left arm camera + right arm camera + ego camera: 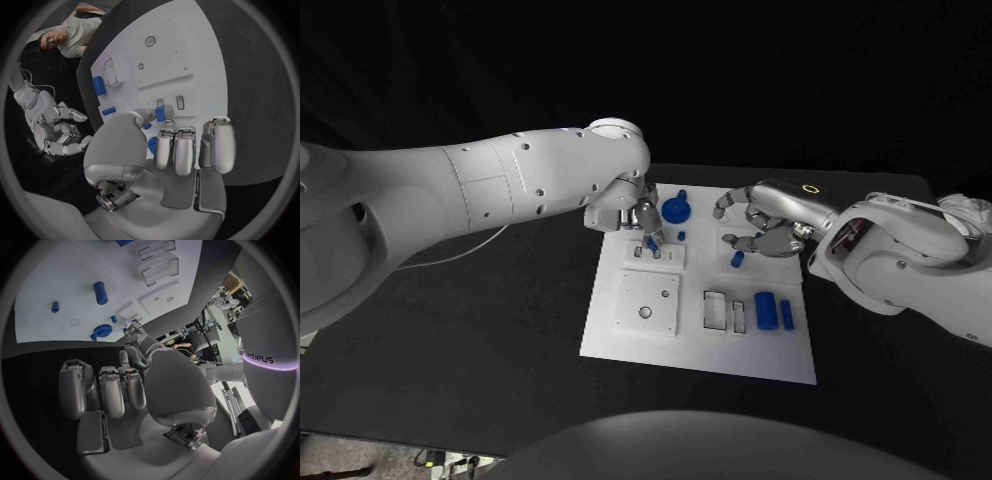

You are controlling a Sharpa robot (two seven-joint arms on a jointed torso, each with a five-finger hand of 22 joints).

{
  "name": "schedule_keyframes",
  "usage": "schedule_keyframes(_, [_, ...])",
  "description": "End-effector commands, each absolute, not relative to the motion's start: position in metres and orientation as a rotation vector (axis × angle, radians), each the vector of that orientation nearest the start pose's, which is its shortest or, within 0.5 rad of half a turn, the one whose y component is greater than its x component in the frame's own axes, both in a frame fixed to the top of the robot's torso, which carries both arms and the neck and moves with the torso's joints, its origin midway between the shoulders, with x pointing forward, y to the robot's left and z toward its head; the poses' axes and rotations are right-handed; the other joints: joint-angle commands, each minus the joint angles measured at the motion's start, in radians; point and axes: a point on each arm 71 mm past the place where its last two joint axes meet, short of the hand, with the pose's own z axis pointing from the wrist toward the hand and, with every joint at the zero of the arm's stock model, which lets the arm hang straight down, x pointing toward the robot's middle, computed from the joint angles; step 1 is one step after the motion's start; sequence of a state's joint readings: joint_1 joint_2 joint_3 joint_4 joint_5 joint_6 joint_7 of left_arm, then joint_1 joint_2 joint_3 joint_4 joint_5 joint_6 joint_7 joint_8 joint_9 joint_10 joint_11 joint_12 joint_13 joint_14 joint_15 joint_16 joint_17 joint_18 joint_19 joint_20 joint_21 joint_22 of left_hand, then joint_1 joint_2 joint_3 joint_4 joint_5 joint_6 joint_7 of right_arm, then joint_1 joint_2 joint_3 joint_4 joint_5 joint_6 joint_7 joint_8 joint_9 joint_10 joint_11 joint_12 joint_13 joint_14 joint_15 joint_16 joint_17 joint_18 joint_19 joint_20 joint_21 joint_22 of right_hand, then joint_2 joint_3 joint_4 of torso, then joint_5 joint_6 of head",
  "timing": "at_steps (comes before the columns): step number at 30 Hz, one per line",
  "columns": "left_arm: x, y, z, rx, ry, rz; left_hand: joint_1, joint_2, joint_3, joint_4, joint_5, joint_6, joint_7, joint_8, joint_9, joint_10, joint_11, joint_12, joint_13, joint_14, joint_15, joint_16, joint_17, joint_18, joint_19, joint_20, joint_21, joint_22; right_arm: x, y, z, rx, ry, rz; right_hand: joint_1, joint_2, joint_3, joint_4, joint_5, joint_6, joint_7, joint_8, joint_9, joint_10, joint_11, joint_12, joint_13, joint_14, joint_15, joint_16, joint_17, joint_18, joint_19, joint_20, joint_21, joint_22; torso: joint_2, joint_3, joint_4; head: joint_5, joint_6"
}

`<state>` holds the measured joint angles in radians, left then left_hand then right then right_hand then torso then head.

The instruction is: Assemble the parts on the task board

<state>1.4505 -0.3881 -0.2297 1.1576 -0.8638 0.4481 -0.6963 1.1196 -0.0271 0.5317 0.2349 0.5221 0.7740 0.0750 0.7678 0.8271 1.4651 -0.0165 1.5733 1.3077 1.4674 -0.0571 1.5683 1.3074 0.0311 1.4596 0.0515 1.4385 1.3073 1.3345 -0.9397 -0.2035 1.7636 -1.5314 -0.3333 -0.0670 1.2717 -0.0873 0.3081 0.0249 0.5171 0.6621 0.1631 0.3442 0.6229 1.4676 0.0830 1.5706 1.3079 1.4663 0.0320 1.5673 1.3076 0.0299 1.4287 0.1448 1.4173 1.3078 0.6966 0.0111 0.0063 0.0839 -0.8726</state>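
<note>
In the head view the white task board (661, 335) lies at centre. At its upper left the left hand (629, 212) pinches what looks like a small blue peg (652, 243) over a slotted block. Upper right, the right hand (769, 215) hovers loosely curled, holding nothing, above another blue peg (737, 258).

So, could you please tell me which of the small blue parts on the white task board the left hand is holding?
The small blue peg pinched by the left hand over the raised white block; the other blue parts lie untouched.
</note>
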Motion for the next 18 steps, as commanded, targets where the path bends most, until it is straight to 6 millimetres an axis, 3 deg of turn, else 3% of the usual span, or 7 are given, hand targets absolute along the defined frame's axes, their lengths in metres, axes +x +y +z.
schedule_keyframes(1, [0.5338, 0.0986, -0.1884, 0.065, 2.558, -0.158, 0.009, 0.02, 0.139, -0.148, 0.007, 0.025, -0.019, -0.005, 0.001, 0.106, 0.004, -0.003, 0.263, 0.103, 0.001, 0.002, 0.263, 0.011, -0.002, 0.004, -0.005, 0.195, 0.4307, -0.1749, -0.1647, -0.406, 1.641, 0.739, -0.001, 0.01, 0.007, 0.001, 0.005, 0.007, 0.002, 0.006, -0.001, 0.103, 0.008, 0.0, 0.263, 0.104, 0.004, 0.003, 0.263, 0.018, -0.009, 0.0, -0.003, 0.2, -0.001, 0.0011, 0.0003, 0.004, 0.0])
schedule_keyframes(18, [0.5277, 0.0922, -0.1914, 0.088, 2.564, -0.179, 0.012, 0.024, 0.127, -0.15, 0.009, 0.027, -0.018, -0.015, 0.002, 0.106, 0.005, -0.003, 0.263, 0.103, 0.002, 0.002, 0.263, 0.012, -0.006, 0.005, -0.01, 0.193, 0.4306, -0.1753, -0.166, -0.404, 1.657, 0.734, 0.0, 0.01, 0.008, 0.001, 0.008, 0.008, 0.002, 0.006, -0.001, 0.103, 0.008, 0.0, 0.263, 0.104, 0.004, 0.003, 0.263, 0.018, -0.01, 0.0, -0.004, 0.199, -0.001, 0.0013, -0.0005, 0.008, 0.0])
